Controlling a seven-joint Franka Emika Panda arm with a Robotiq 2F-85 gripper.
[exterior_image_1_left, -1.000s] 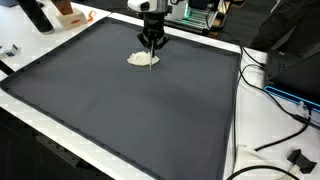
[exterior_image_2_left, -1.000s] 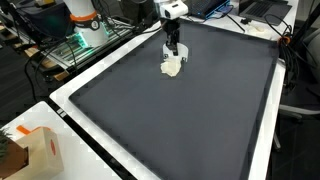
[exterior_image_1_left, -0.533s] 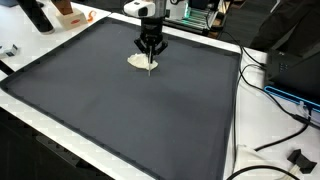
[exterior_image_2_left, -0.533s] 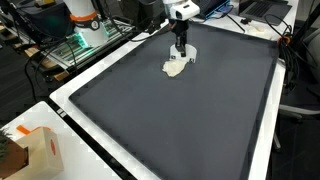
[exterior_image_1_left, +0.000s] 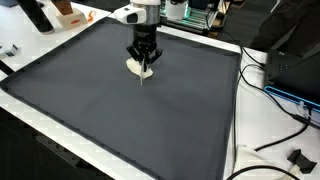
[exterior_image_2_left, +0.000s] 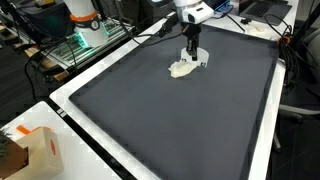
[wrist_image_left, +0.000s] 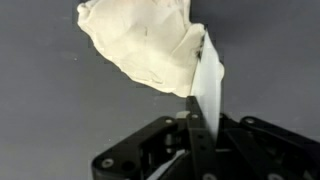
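Note:
A small white lump of dough lies on the large dark mat (exterior_image_1_left: 120, 115), at its far side; it also shows in an exterior view (exterior_image_2_left: 181, 70) and in the wrist view (wrist_image_left: 140, 40). My gripper (exterior_image_1_left: 142, 66) is down at the dough's edge in both exterior views (exterior_image_2_left: 193, 58). In the wrist view the fingers (wrist_image_left: 200, 125) are shut on a thin white scraper, whose blade reaches to the dough.
The mat (exterior_image_2_left: 170, 120) covers a white table (exterior_image_1_left: 60, 150). Cables and a black box (exterior_image_1_left: 295, 70) lie beside one edge. A cardboard carton (exterior_image_2_left: 40, 150) stands at a table corner. Electronics and a bottle (exterior_image_1_left: 35, 15) stand beyond the mat.
My gripper has moved sideways across the mat while shut on a white scraper. The dough has been pulled a short way along with it and has stretched out.

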